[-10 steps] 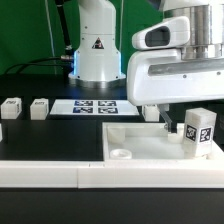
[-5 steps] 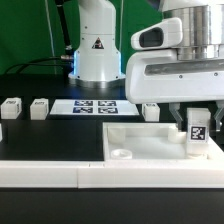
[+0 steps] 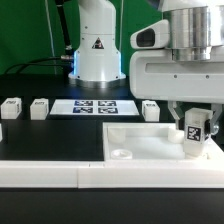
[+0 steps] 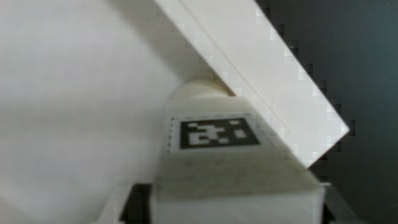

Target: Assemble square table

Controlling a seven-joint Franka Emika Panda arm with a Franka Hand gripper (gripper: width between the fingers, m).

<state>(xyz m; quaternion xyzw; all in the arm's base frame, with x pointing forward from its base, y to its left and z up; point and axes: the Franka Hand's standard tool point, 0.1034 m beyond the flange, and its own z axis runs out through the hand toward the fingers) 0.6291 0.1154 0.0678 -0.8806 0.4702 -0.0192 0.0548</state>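
Observation:
The square table top (image 3: 140, 143) is a white slab with a raised rim and a round socket (image 3: 118, 154), lying at the exterior view's right. My gripper (image 3: 195, 128) is shut on a white tagged leg (image 3: 194, 133) and holds it nearly upright at the slab's right corner. In the wrist view the leg (image 4: 217, 140) stands between my fingers (image 4: 135, 205), its far end against the slab's rim (image 4: 249, 60), with the slab's flat face (image 4: 71, 100) beside it. Three more legs (image 3: 10, 107) (image 3: 40, 108) (image 3: 150, 110) lie on the table behind.
The marker board (image 3: 95, 106) lies flat between the loose legs. The robot's white base (image 3: 97, 45) stands behind it. A long white rail (image 3: 50, 172) runs along the front, in front of the slab.
The gripper has turned the held leg in place. The slab and the loose legs have not moved.

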